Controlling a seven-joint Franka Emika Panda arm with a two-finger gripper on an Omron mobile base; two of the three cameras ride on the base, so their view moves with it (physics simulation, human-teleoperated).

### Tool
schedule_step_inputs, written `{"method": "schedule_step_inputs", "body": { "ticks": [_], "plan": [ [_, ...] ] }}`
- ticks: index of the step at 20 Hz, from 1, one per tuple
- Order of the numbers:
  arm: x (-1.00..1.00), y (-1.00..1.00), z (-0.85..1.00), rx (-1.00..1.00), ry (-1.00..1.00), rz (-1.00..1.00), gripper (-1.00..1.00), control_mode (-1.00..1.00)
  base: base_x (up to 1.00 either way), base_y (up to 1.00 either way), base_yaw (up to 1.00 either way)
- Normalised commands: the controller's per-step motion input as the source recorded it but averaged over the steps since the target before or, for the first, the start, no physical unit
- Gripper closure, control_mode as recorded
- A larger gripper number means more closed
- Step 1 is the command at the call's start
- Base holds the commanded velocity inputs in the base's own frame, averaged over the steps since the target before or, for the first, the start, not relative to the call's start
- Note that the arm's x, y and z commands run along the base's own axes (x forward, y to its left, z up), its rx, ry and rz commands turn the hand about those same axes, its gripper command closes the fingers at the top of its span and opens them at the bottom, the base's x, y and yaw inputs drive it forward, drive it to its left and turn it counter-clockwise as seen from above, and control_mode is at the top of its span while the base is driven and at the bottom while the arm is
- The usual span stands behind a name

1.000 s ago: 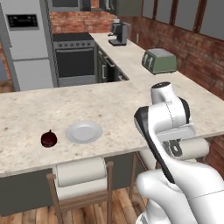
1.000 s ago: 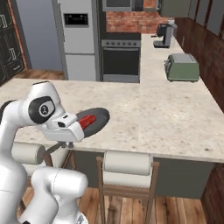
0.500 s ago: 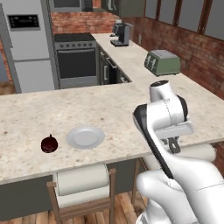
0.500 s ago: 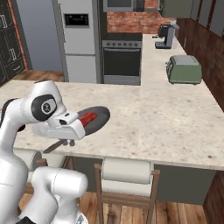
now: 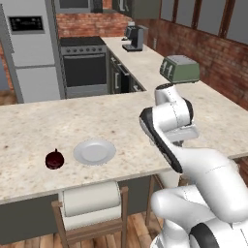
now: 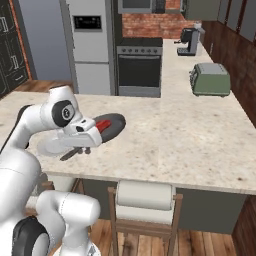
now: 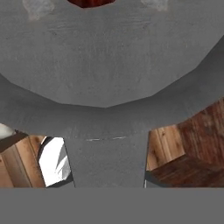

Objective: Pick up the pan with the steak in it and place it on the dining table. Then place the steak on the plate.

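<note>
Now | pan w/ steak held above dining table edge

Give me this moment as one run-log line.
phase: carrying pan to table | end effector: shut on pan handle | steak: in pan | plate: bare, beside dark red ball

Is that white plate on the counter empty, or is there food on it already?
Empty. The plate shows bare on the dining table; the steak lies in the pan at the gripper.
</note>
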Motion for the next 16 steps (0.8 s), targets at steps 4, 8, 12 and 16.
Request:
{"method": "schedule_step_inputs", "body": {
  "ticks": [4,8,12,16],
  "plan": [
    [0.38,0.18,-0.19,0.10,0.10,0.09,1.00,-1.00,0.00,0.00,0.00],
    [0.07,0.19,-0.12,0.12,0.06,0.11,1.00,-1.00,0.00,0.00,0.00],
    [0.00,0.09,-0.01,0.06,0.01,0.01,1.00,-1.00,0.00,0.00,0.00],
    [0.00,0.04,-0.30,0.10,0.00,0.03,1.00,-1.00,0.00,0.00,0.00]
  ]
}}
